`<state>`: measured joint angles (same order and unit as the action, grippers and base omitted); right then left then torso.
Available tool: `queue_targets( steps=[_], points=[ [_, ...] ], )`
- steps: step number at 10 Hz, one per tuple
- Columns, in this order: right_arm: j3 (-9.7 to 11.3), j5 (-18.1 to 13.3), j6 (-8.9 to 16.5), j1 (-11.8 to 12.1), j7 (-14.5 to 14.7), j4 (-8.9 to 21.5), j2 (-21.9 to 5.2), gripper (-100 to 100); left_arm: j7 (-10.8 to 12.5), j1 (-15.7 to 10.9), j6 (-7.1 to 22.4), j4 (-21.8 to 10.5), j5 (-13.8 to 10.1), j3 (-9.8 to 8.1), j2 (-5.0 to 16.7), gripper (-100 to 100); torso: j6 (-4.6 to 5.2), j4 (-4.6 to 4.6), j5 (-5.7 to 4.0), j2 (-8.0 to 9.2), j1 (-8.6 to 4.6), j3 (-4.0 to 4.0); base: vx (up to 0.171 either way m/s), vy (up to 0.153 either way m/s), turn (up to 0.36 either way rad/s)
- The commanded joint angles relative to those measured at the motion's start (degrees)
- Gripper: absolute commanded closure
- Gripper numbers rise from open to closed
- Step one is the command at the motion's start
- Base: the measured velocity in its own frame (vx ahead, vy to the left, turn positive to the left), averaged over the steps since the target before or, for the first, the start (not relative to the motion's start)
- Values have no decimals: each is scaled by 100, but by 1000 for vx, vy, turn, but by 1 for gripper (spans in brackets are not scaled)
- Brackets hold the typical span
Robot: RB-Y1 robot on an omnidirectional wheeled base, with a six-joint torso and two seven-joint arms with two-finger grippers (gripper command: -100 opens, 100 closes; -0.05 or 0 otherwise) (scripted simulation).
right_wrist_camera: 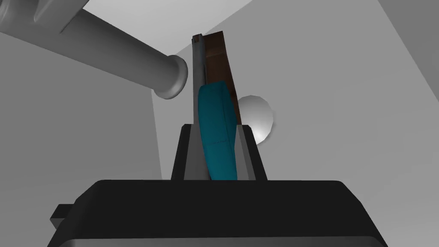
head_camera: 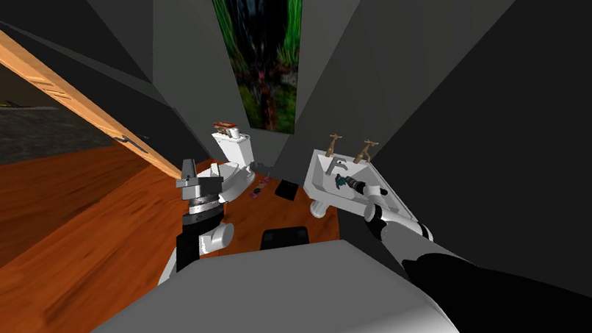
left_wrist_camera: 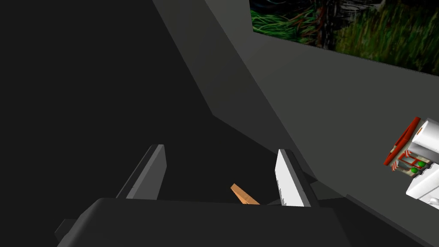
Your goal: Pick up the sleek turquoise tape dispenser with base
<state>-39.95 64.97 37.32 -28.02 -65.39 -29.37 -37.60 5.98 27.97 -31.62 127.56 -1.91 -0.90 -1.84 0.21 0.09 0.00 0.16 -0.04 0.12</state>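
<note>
Your right hand (right_wrist_camera: pixel 217 127) gripped the teal tape dispenser (right_wrist_camera: pixel 215 143) across its narrow sides in the sink (head_camera: pixel 315 184) at one o'clock, seemingly for lifting clear; your left hand (left_wrist_camera: pixel 221 150) stood open.

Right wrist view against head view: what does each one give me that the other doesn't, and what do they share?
Right wrist view: the right gripper shut on the sides of the teal tape dispenser, its brown part rising past the gripper, and a round pale disc behind. Head view: the white sink with its two brown taps, the toilet beside it with the left gripper near, and the painting above. Shared: the dispenser held inside the sink basin, next to the grey spout.
</note>
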Motion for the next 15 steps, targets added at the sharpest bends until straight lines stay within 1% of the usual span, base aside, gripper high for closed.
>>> queue_targets(
  steps=[1,2,3,4,5,8,9,10,11,12,13,15],
  points=[
    [1,179,0,20,-2,-19,8,100,0,0,0,0,0,0,0,0,0,0,0,0,0,0,-14,2,0],
    [284,408,-268,301,305,-283,-273,100,0,0,0,0,0,0,0,0,-2,3,2,1,4,2,107,13,-14],
    [397,608,-268,507,468,-449,-273,100,0,2,0,0,0,0,0,0,14,3,10,-26,1,-9,150,-12,-57],
    [397,821,-268,657,468,-548,-273,100,0,2,0,0,0,-1,0,0,7,-2,8,-42,-7,-20,85,-15,-10],
    [397,922,-268,934,468,-818,-273,100,0,1,0,0,0,0,0,0,1,-4,1,-31,-5,-16,24,-1,22],
    [397,1412,-268,934,468,-818,-273,100,0,0,0,0,0,0,0,0,-3,7,4,5,8,6,-11,4,-3],
    [688,1583,-535,1236,741,-1123,-555,100,0,0,0,0,0,0,0,0,-4,9,6,6,10,8,143,22,-26],
    [794,1715,-535,1450,785,-1364,-555,100,0,2,0,0,0,0,0,0,6,9,18,-30,13,-8,152,-3,-50],
    [794,1981,-535,1566,937,-1391,-555,100,0,2,0,0,0,0,0,0,0,3,10,-39,6,-16,62,-18,-2],
    [794,2149,-535,1737,937,-1556,-555,100,0,1,0,0,0,0,0,0,-4,8,8,-20,3,-6,12,-10,19],
    [794,2305,-535,1847,937,-1618,-555,100,0,0,0,0,0,0,0,0,-3,12,9,0,8,6,-13,-4,7],
    [794,2645,-535,1847,937,-1618,-555,100,0,0,0,0,0,0,0,0,-1,18,12,20,14,19,-12,1,-9]
  ],
)
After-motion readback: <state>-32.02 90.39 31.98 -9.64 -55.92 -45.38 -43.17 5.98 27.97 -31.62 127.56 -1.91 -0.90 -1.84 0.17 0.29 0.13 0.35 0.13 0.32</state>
